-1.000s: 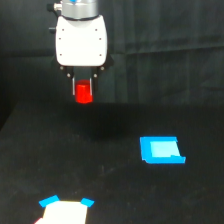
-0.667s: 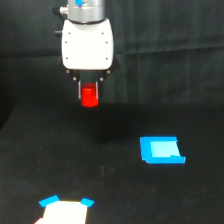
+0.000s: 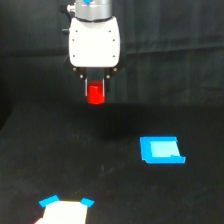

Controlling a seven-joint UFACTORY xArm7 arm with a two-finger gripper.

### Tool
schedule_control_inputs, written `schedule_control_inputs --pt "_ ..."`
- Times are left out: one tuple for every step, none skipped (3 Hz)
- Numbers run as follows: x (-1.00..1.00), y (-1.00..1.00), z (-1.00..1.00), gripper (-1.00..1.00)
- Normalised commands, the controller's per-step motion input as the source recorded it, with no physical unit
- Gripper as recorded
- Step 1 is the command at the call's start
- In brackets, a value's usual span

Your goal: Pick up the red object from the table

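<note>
The red object (image 3: 96, 95), a small bright red-orange block, hangs in the air above the black table (image 3: 110, 180) in the exterior view. My gripper (image 3: 96, 92) is shut on it, a dark finger on each side of the block. The white gripper body sits directly above, in the upper middle of the view. The block's lower end sticks out below the fingertips and does not touch the table.
A flat blue rectangle (image 3: 161, 150) lies on the table toward the exterior view's right. A white patch with blue corners (image 3: 65, 210) sits at the bottom edge, left of centre. A dark curtain hangs behind the table.
The gripper, still holding the red object, has shifted toward the exterior view's right.
</note>
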Motion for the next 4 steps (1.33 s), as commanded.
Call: schedule_control_inputs --pt "-0.32 0.58 -0.08 -1.00" --pt "0.46 -0.15 -0.45 -1.00" --pt "-0.37 0.19 -0.44 -1.00" --pt "-0.44 0.36 -0.44 -1.00"
